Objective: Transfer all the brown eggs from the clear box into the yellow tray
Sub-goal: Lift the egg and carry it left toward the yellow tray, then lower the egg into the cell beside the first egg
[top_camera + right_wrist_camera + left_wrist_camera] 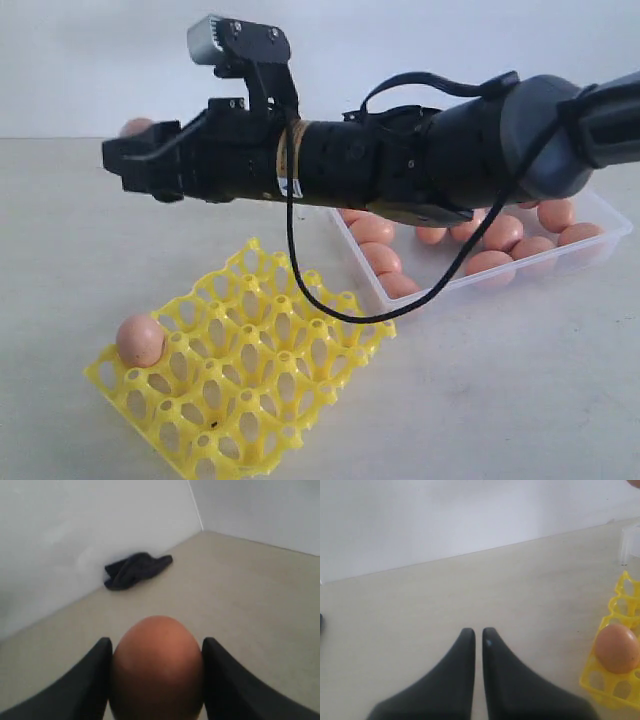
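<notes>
While the left jaws stand almost closed and empty near the seated egg (140, 340), the right jaws clasp one brown egg (156, 672), raised above the bench (60, 250). It should come down slowly into a free cup of the yellow tray (240, 380), released only once seated; other eggs (500, 232) lie in the clear box (560, 262).

On the desk (80, 230) I have the tray (250, 400) at front left in the exterior view, and the box (610, 235) behind it to the right. One egg (140, 340) sits in the tray's leftmost corner cup. The other eggs (490, 265) lie in the box. My right end effector (118, 165) reaches in from the right, above the tray, with the carried egg (137, 126) between its fingers.
</notes>
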`<state>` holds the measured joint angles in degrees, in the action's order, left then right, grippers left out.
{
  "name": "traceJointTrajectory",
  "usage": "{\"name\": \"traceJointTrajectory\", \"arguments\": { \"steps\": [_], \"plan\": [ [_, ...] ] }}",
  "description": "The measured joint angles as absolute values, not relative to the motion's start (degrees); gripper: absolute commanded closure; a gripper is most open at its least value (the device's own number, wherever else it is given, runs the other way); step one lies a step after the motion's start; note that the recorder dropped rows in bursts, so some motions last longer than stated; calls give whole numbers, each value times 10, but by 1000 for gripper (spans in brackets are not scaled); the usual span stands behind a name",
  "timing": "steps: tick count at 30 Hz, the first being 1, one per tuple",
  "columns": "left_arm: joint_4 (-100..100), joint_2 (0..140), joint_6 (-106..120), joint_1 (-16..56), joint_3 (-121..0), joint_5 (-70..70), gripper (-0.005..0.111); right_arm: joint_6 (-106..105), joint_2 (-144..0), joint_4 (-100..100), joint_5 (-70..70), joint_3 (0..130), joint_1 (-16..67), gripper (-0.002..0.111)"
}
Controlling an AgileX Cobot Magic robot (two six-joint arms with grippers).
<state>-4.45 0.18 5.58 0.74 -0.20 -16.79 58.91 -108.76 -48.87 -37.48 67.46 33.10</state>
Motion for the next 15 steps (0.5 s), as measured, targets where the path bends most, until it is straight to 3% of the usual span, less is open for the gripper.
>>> {"name": "traceJointTrajectory", "arguments": {
  "steps": [3, 15],
  "plan": [
    [-45, 2, 56, 7, -2, -168, 103, 586, -1110, -587, -379, 673, 327, 109],
    [-45, 2, 56, 7, -2, -168, 103, 571, -1215, -566, -448, 673, 326, 109]
  ]
}}
